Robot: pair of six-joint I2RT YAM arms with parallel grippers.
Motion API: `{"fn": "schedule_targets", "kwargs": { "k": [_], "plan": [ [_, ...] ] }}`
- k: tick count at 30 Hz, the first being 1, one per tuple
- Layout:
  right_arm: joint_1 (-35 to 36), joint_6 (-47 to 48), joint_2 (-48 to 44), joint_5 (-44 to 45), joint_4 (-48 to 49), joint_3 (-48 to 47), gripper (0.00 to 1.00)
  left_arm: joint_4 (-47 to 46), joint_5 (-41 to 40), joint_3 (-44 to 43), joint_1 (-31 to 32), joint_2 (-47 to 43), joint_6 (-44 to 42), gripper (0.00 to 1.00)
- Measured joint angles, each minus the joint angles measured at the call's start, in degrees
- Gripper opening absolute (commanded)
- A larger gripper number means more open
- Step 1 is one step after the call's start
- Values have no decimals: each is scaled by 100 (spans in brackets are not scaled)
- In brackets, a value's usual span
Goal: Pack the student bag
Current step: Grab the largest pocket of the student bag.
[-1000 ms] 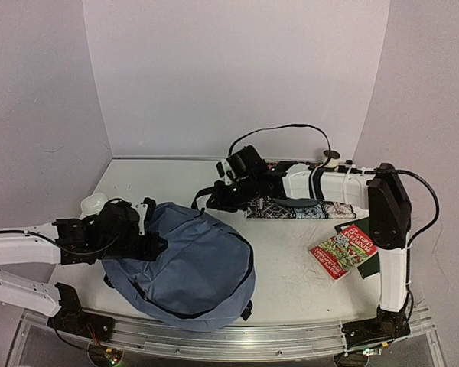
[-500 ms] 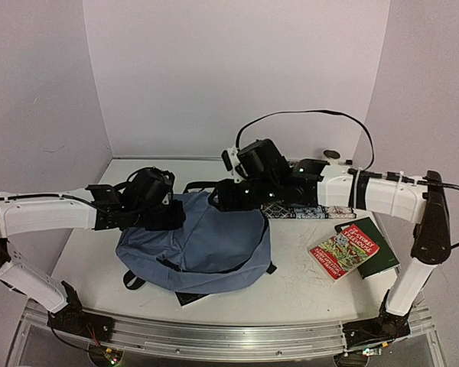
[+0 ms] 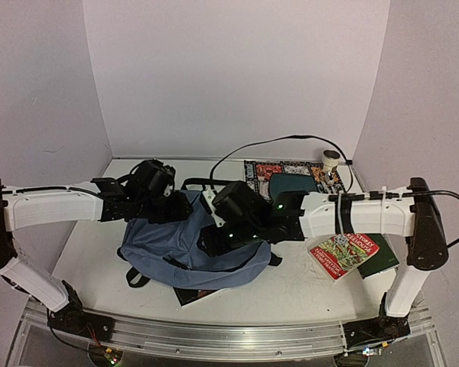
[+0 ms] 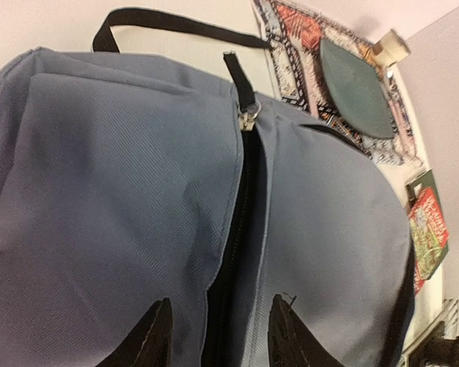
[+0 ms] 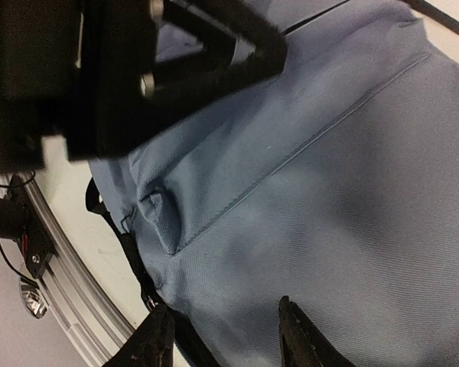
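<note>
The student bag (image 3: 176,252), a slate-blue backpack, lies flat near the table's front with its black handle (image 4: 176,21) toward the back. Its zipper (image 4: 241,191) is partly parted below the pull (image 4: 247,116). My left gripper (image 3: 185,208) hovers at the bag's far edge. In the left wrist view it (image 4: 218,336) is open, straddling the zipper slit without pinching fabric. My right gripper (image 3: 211,238) is over the bag's middle. In the right wrist view it (image 5: 228,336) is open just above the blue fabric (image 5: 329,199), holding nothing.
A patterned book (image 3: 287,169) with a dark teal pouch (image 3: 293,184) on it lies at the back. A tape roll (image 3: 331,159) stands behind it. A red book (image 3: 343,252) on a green one (image 3: 382,258) lies at right. A dark flat item (image 3: 197,295) pokes out under the bag.
Both grippers have opened and let go of the bag, which has settled flat. The right arm swung forward and left over the bag's middle, uncovering the patterned book and pouch.
</note>
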State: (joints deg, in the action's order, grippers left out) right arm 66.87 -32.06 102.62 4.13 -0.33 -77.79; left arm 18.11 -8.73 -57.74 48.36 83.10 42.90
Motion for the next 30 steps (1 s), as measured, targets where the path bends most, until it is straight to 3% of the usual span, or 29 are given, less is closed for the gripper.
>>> {"fn": "schedule_targets", "kwargs": {
  "k": [10, 20, 26, 30],
  "plan": [
    [313, 377, 1018, -513, -34, -776, 47, 422, 315, 852, -407, -1400, -106, 53],
    [315, 621, 1592, -1039, -141, -1289, 41, 914, 901, 1408, -407, -1526, -252, 53],
    [315, 723, 1845, -1141, -226, -1490, 26, 914, 1120, 1408, -411, -1317, -307, 50],
    [306, 741, 1989, -1119, -297, -1582, 6, 954, 1186, 1408, -437, -1161, -367, 49]
  ]
}}
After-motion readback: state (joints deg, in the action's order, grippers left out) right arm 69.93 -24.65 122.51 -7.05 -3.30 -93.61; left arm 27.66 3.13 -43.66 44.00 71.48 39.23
